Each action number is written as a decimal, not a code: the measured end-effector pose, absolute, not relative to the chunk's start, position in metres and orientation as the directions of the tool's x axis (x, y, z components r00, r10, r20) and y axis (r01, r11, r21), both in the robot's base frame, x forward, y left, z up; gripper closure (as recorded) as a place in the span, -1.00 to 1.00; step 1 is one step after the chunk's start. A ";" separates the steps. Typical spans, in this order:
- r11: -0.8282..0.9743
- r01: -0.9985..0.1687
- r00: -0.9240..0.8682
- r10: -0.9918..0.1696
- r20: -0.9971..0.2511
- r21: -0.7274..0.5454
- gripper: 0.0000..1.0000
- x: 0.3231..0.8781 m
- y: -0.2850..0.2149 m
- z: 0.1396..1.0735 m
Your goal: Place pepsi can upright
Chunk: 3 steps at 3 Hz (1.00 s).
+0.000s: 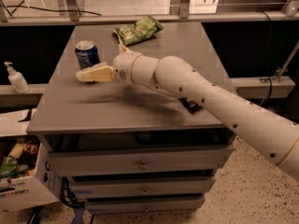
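The pepsi can (87,54), dark blue with a silver top, stands upright on the grey table (93,111) near its left edge. My gripper (84,75) is just in front of the can, a little toward the table's front, and is apart from it. Its cream fingers (97,72) point left and hold nothing. My white arm (196,90) reaches in from the lower right across the table.
A green snack bag (138,30) lies at the back of the table. A flat black candy bar (190,106) lies partly under my arm at the right. A soap bottle (16,78) stands on a ledge to the left. A cardboard box (18,176) sits on the floor at lower left.
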<state>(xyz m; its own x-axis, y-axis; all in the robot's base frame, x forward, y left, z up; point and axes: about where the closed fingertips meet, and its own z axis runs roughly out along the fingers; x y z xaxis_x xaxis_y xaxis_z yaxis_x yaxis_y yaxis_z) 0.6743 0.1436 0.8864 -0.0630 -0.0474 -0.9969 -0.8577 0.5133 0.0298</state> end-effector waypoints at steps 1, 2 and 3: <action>0.538 -0.843 -0.063 -0.100 -0.993 -0.001 -1.00 0.664 0.115 0.888; 0.570 -0.821 -0.055 -0.136 -0.989 -0.033 -1.00 0.659 0.085 0.895; 0.570 -0.821 -0.055 -0.136 -0.989 -0.033 -1.00 0.659 0.085 0.895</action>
